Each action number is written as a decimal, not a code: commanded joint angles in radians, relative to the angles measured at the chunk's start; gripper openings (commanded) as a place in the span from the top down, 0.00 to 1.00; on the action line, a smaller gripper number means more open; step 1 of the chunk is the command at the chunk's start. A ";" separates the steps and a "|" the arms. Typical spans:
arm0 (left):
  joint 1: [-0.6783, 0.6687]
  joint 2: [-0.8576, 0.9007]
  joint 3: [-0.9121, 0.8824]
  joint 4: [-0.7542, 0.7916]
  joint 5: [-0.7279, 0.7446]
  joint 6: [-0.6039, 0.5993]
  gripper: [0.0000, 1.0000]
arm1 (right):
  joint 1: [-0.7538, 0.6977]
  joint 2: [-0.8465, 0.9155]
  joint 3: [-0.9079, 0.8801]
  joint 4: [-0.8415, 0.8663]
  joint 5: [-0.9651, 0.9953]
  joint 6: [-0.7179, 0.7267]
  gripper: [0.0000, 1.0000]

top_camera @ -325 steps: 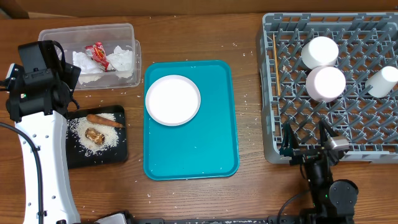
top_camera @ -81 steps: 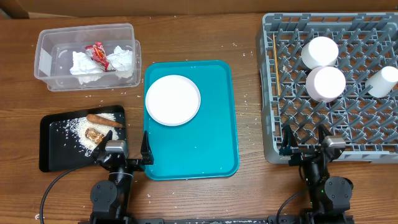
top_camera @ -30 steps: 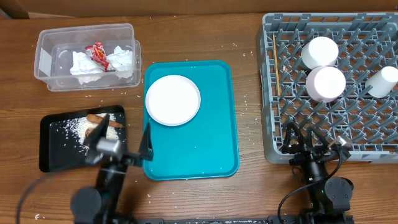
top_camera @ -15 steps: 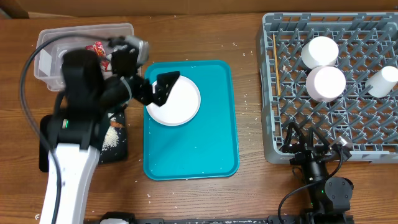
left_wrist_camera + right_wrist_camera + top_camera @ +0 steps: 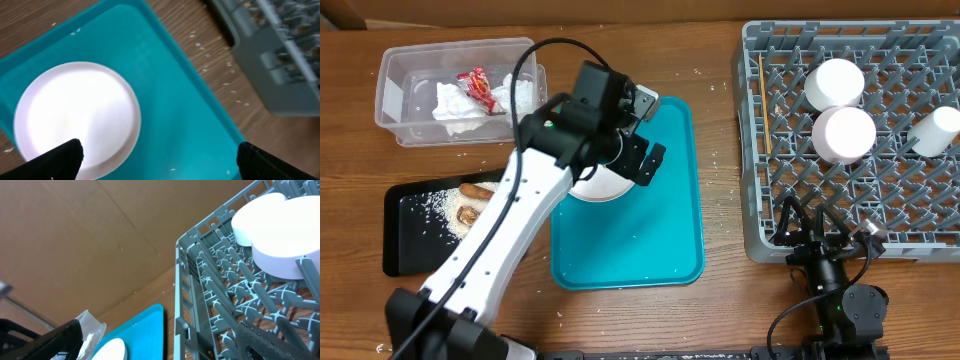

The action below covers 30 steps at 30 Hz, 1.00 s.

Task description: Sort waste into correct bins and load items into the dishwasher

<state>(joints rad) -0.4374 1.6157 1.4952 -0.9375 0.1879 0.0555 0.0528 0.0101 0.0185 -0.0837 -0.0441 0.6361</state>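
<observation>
Looking down past the left gripper (image 5: 159,147): jaws spread wide, gripping nothing, poised above the teal tray (image 5: 190,115). Finds the smaller white plate (image 5: 77,117) ahead and to the left, its near edge running under the left-hand finger (image 5: 62,160); lies flat on that tray, on the same spot as in every earlier frame. Has swung rightward within the last half second, from over the tub's right end and the plate's left edge to right over the plate; a second ago was at the table's near edge beside the black tray. Jaws just as wide then as now.

Leaves well off to the claw's left the clear plastic tub (image 5: 395,100), with crumpled white paper napkins (image 5: 455,100) and a red-and-silver wrapper (image 5: 475,82) inside. Nearer, the flat black tray (image 5: 405,235), with the brown-orange food stick (image 5: 475,188) back in view, plus the brown lump (image 5: 470,213) and white rice grains (image 5: 448,205).

Keeps the right gripper (image 5: 812,222) at the near rim of the grey dish rack (image 5: 748,150), jaws wide, empty, unmoved over the last second. Ahead of that claw in the rack: two round white dishes (image 5: 843,133) bottoms up, a small white cup (image 5: 935,130) on its side further right, a thin wooden stick (image 5: 761,100) ahead-left along the rack's wall.
</observation>
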 commanded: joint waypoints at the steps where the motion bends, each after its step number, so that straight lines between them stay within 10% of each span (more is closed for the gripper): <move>1: 0.005 0.039 0.032 0.016 -0.153 -0.068 0.00 | -0.002 -0.006 -0.010 0.002 0.010 0.005 0.00; 19: 0.568 -0.107 0.229 -0.100 -0.225 -0.636 0.00 | -0.002 -0.006 -0.010 0.085 -0.180 0.060 0.00; 30: 0.886 -0.106 0.229 -0.214 -0.084 -0.655 0.00 | -0.002 -0.005 -0.010 0.481 -0.397 0.076 0.00</move>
<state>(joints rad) 0.4252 1.5166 1.7046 -1.1477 0.0616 -0.5739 0.0528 0.0116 0.0185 0.3031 -0.4042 0.7078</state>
